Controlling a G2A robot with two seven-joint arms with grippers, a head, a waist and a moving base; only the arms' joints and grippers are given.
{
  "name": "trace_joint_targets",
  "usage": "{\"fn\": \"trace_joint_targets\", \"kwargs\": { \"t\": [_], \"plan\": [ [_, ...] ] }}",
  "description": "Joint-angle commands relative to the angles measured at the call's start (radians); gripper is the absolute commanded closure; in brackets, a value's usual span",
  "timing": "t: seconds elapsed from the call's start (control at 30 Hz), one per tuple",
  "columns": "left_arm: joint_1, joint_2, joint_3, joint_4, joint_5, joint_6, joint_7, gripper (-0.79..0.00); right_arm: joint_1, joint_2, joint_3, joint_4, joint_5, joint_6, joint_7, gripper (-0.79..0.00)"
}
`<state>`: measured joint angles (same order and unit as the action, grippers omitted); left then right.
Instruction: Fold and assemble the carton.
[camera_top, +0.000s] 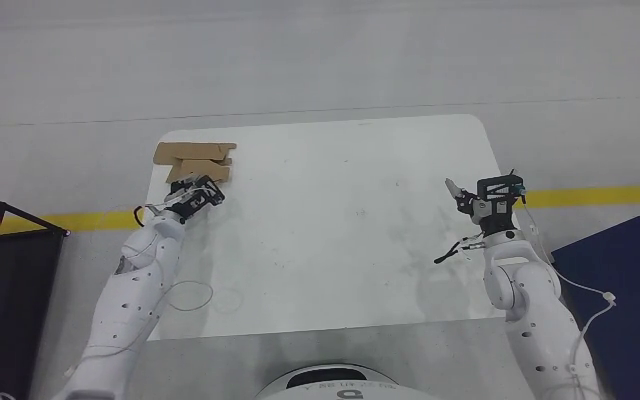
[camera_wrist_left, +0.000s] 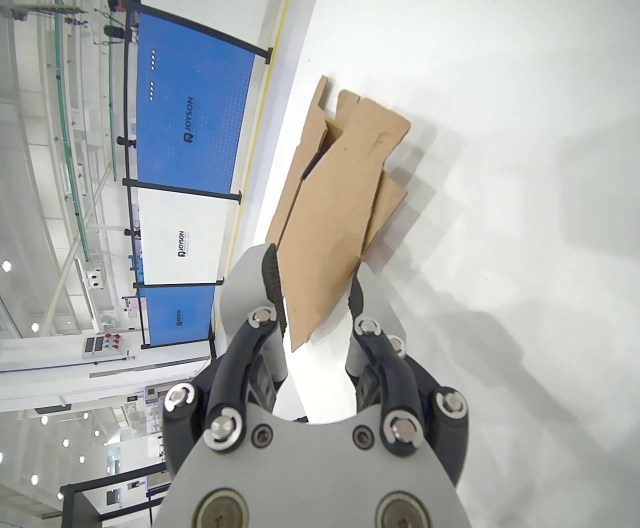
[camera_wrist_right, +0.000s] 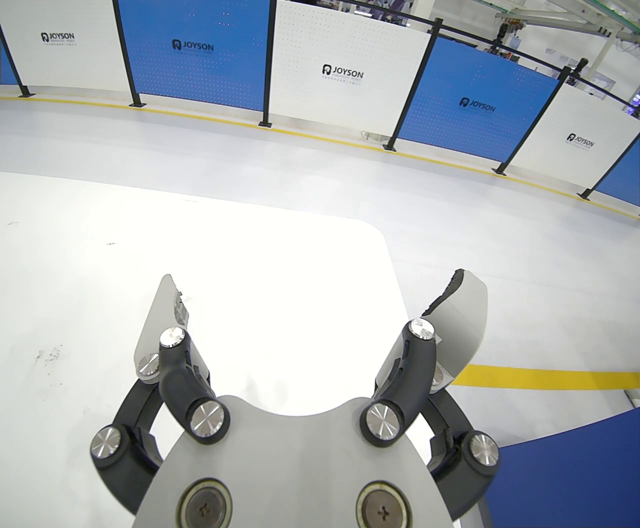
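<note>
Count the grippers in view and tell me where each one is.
2. The left gripper is at the flat carton in the table's far left corner; the right gripper hangs open near the right edge, holding nothing.

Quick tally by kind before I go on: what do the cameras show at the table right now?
Flat cardboard carton: 1 (layered; I cannot tell the sheets apart)
Grippers: 2, the left gripper at the carton's near edge and the right gripper across the table
Table: 1
Total: 4
</note>
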<state>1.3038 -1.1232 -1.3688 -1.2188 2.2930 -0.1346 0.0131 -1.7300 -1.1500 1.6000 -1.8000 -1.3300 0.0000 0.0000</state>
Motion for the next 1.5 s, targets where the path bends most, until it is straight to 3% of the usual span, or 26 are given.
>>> {"fn": "trace_joint_targets", "kwargs": {
  "t": [0.0,0.37,0.43,0.5,0.77,0.87,0.97,1.17,1.47],
  "plan": [
    [-0.015,-0.003,0.011,0.021,0.003,0.006,-0.003,-0.342,0.0,0.0,0.0,0.0,0.0,0.0,0.0,-0.785],
    [-0.088,-0.02,0.048,0.124,-0.011,0.059,-0.014,-0.302,0.0,0.0,0.0,0.0,0.0,0.0,0.0,-0.785],
    [-0.096,-0.024,0.056,0.137,-0.014,0.081,-0.02,-0.206,0.0,0.0,0.0,0.0,0.0,0.0,0.0,-0.785],
    [-0.105,-0.027,0.062,0.15,-0.016,0.094,-0.02,0.0,0.0,0.0,0.0,0.0,0.0,0.0,0.0,-0.785],
    [-0.126,-0.036,0.06,0.183,-0.064,0.154,0.0,0.0,0.0,0.0,0.0,0.0,0.0,0.0,0.0,-0.785],
    [-0.108,-0.038,0.035,0.15,-0.122,0.214,0.05,0.0,0.0,0.0,0.0,0.0,0.0,0.0,0.0,-0.785],
    [-0.051,-0.033,-0.008,0.056,-0.211,0.234,0.149,0.0,0.0,0.0,0.0,0.0,0.0,0.0,0.0,-0.785],
    [0.118,-0.015,-0.126,-0.206,-0.377,0.165,0.307,0.0,0.0,0.0,0.0,0.0,0.0,0.0,0.0,-0.785],
    [0.118,-0.015,-0.126,-0.206,-0.377,0.165,0.307,0.0,0.0,0.0,0.0,0.0,0.0,0.0,0.0,-0.785]
  ]
}}
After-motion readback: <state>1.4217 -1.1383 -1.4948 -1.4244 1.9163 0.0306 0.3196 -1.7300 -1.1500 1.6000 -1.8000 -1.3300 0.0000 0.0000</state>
